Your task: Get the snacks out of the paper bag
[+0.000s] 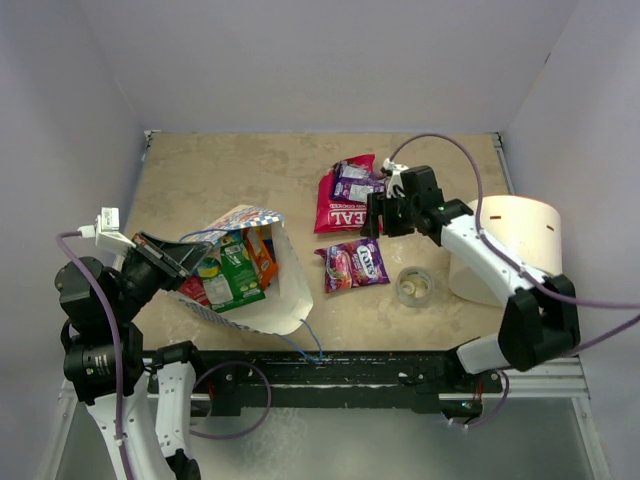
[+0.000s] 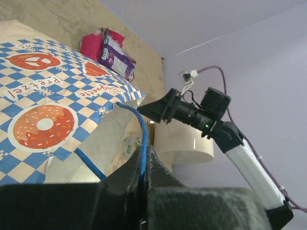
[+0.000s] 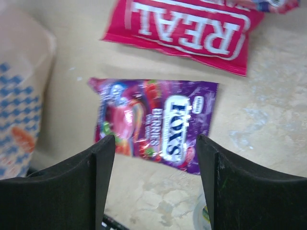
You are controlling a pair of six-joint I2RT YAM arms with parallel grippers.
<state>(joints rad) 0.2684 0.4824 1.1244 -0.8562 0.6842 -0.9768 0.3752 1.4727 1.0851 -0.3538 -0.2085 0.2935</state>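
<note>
The checkered paper bag (image 1: 245,285) lies on its side at the left, mouth open, with green (image 1: 236,270) and orange (image 1: 262,255) packets inside. My left gripper (image 2: 142,165) is shut on the bag's blue cord handle (image 2: 143,139). The red-pink chip bag (image 1: 343,203) lies on the table with a purple packet (image 1: 357,181) on it; both also show in the left wrist view (image 2: 115,52). A purple berries packet (image 1: 352,265) lies in front of it, below my open, empty right gripper (image 3: 156,148), which hovers above the table (image 1: 381,214).
A big white cylinder roll (image 1: 505,248) stands at the right. A small clear tub lies beside the berries packet. White walls close in the table on three sides. The black rail (image 1: 330,375) runs along the near edge.
</note>
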